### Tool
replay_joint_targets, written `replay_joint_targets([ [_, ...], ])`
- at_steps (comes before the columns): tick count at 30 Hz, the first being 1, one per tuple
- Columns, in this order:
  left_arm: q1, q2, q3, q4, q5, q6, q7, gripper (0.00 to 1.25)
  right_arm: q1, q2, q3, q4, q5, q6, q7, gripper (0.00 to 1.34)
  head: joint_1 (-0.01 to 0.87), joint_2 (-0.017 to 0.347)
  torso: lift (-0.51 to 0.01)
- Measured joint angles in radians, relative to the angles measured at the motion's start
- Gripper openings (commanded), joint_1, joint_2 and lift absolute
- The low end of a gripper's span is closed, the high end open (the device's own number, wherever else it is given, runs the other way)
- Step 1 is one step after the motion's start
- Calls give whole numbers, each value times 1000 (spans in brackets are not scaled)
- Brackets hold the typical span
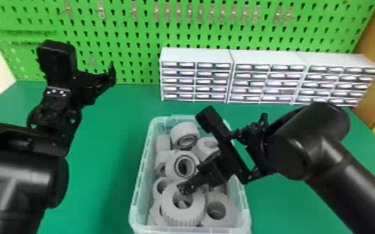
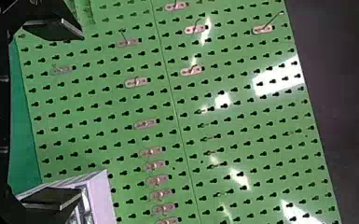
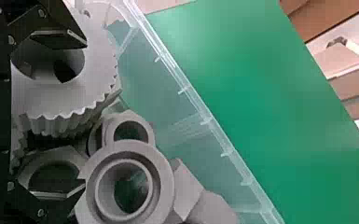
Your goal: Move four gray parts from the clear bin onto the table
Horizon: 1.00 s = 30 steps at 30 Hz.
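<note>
Evidently the material here is a crowd of rigid, plain gray parts, all lying in the clear bin, which stands on the green table. The large toothed ring looks hard and probably fairly light for its bulk, more like plastic than metal, and not especially fragile. Its ridged rim should give some bite, whereas the smooth collars may slip or roll; the surest hold is likely across one wall, a finger in the bore and the other outside. The right gripper is down in the bin with its fingers wide apart, one over the toothed ring's bore and the other near a hexagonal part, and it does not appear to have hold of anything. The left gripper is raised before the green pegboard, its fingers spread well apart with nothing between them. Counted up, there are two arms, one bin and three drawer cabinets behind it; of the gray parts at least eight can be made out, though the pile and the right arm hide too much for a full tally. Four are wanted on the table.
</note>
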Motion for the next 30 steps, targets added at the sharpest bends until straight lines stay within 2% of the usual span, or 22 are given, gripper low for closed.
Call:
replay_joint_targets([
  [8, 1, 1, 2, 1, 0, 2, 0, 1149, -12, 5, 25, 31, 11, -18, 27, 1091, 686, 26, -50],
  [17, 1, 3, 0, 1, 0, 2, 0, 1149, -15, 17, 42, 79, 76, -51, 107, 1080, 686, 26, -50],
  [30, -13, 16, -25, 2, -8, 2, 0, 1149, -15, 25, 54, 124, 139, -96, 176, 1085, 686, 26, -50],
])
